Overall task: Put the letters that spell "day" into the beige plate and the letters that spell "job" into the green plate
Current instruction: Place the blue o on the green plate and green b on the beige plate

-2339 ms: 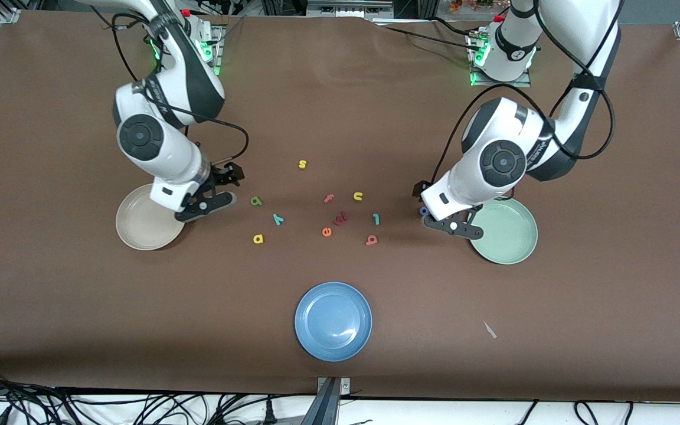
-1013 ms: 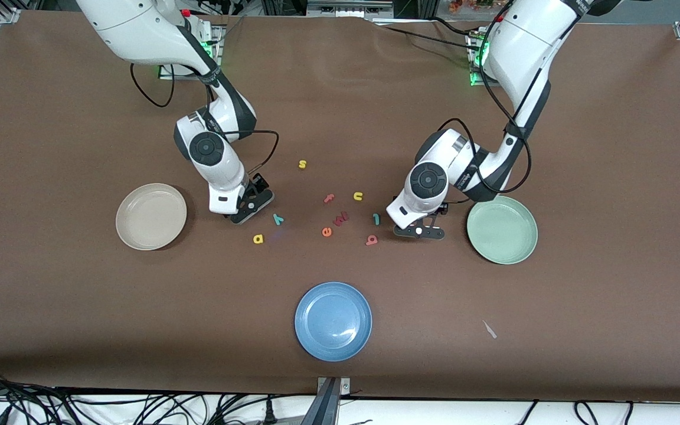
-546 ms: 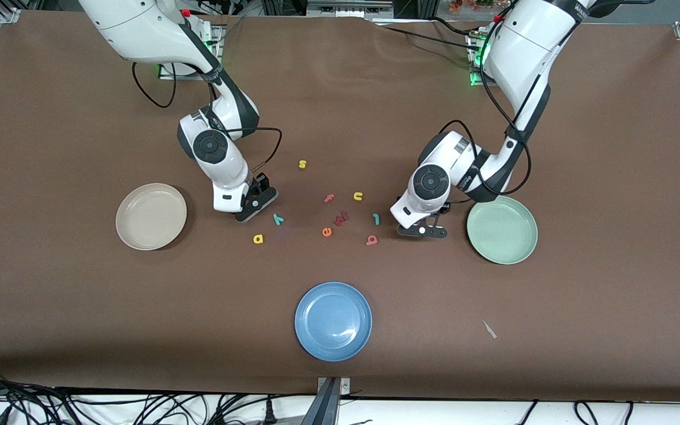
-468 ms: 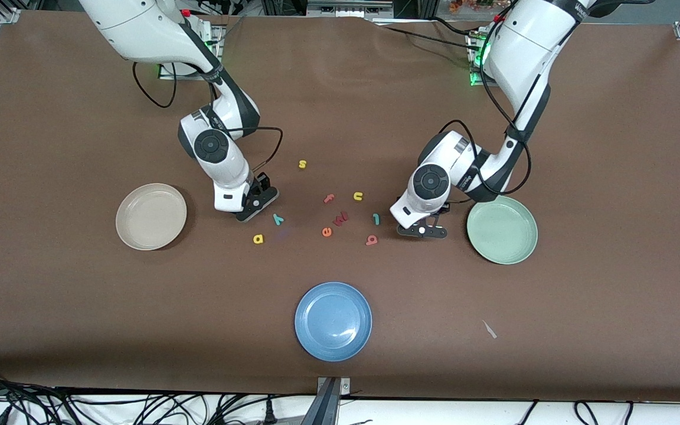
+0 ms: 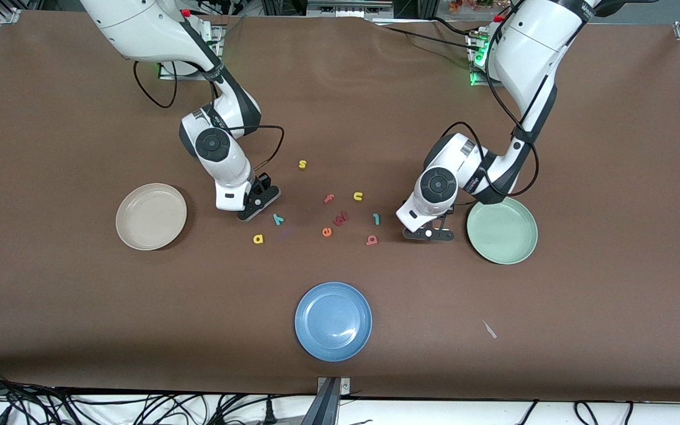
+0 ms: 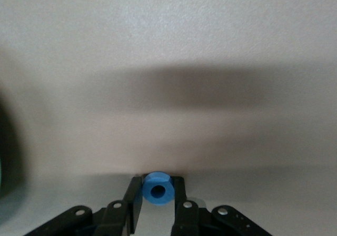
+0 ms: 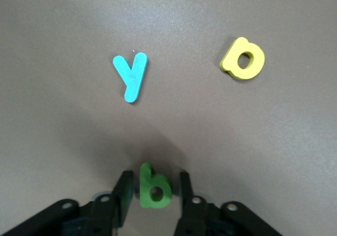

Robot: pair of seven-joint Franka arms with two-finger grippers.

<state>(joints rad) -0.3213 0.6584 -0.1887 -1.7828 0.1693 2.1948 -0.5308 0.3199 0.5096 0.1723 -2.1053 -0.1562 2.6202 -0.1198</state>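
Blue ring "o" point(image 6: 158, 188) sits pinched between my left gripper's point(image 6: 158, 194) fingers, low over the brown table point(image 5: 582, 147) just beside the green plate point(image 5: 502, 230). My right gripper point(image 7: 154, 191) has its fingers either side of the dark green "d" point(image 7: 154, 193), though I cannot tell whether they touch it, between the beige plate point(image 5: 151, 216) and the teal "y" point(image 7: 130, 76); the yellow "a" point(image 7: 243, 59) lies near

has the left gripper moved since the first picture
Yes: the left gripper has shifted away from the green plate toward the pink b, now around the blue o.
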